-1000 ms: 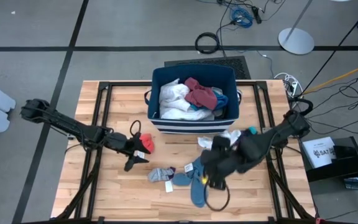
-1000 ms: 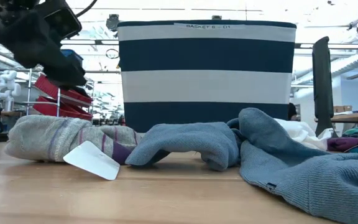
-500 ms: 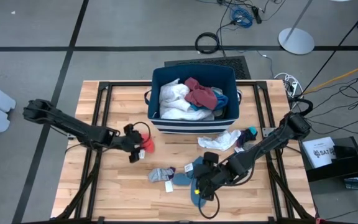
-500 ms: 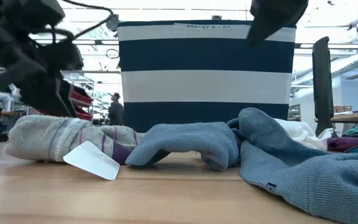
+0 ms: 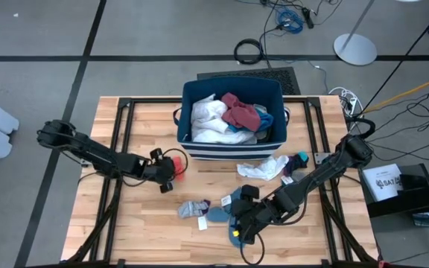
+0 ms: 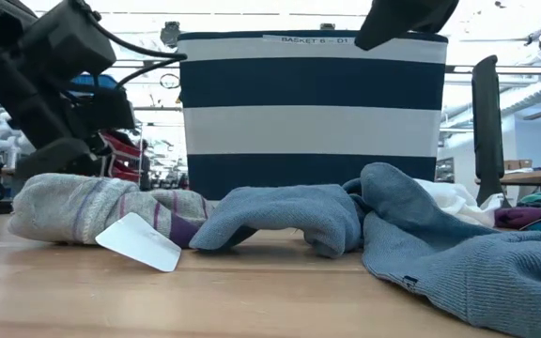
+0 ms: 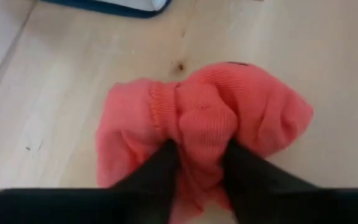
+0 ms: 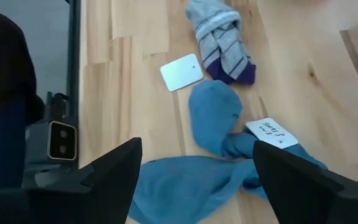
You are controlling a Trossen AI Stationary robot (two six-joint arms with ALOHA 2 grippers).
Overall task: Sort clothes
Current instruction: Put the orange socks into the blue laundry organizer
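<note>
Orange-red knit is now bunched between the two dark fingers of the left pincer [image 7: 199, 163], which have narrowed onto the sock [image 7: 204, 121]. A fold of it is squeezed up between them, so the grip looks taken or all but taken, though the sock is not yet lifted from the worktop [image 5: 140, 216]. It lies just in front of the bin's [image 5: 232, 147] left corner. For the sorting, that suggests this sock is the next piece to go, and the coming move is a lift clear of the wood.

A second ago the left pincer stood wider and sat farther out on the worktop, short of the sock; it has since closed in on it and pinched down.

The right pincer [image 5: 238, 227] has changed more in place than in state. A second ago its arm was bunched up over the white garment [image 5: 268, 167] by the bin; now it is stretched low toward the front, jaws still spread wide and empty, hovering above the blue socks [image 8: 213, 134]. The grey striped sock [image 8: 219, 34] and two white tags [image 8: 181, 71] lie just beyond them, untouched. The bin's load of white and maroon pieces [image 5: 238, 112] looks the same as before, and the loose clothes on the wood have not shifted.
</note>
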